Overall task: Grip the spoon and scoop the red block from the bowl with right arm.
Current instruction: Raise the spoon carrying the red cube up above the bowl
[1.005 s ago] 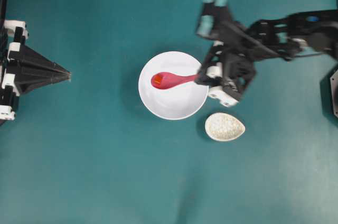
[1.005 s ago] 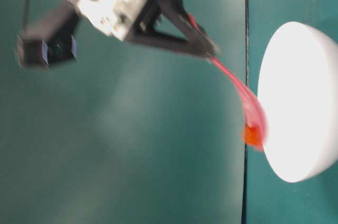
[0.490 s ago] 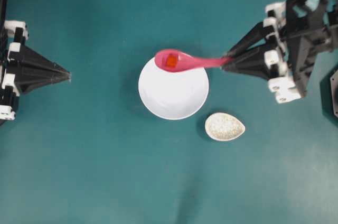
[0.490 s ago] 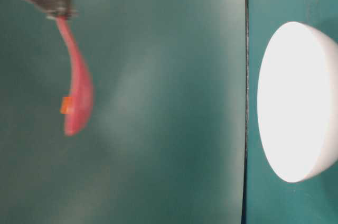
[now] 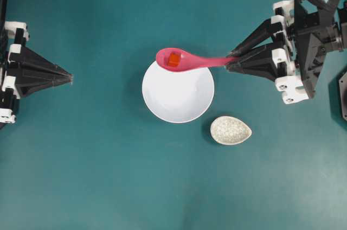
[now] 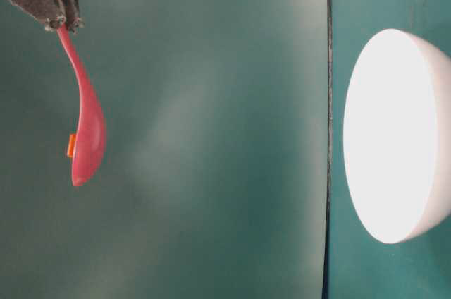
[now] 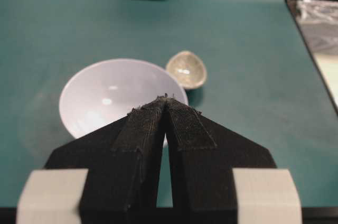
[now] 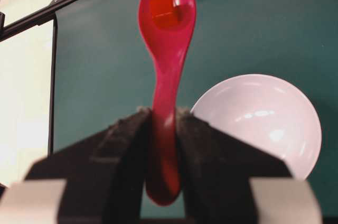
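Spoon [image 8: 165,65] handle end hidden between right pincer [image 8: 161,115] pads.

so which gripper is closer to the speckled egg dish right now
Right. The right gripper, shut on the spoon, sits just up and to the right of the speckled dish. The left gripper is parked at the far left edge, beyond the bowl.

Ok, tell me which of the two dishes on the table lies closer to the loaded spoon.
The large plain white bowl: the spoon carrying the red block overlaps its rim in the overhead view. The small speckled dish sits farther off.
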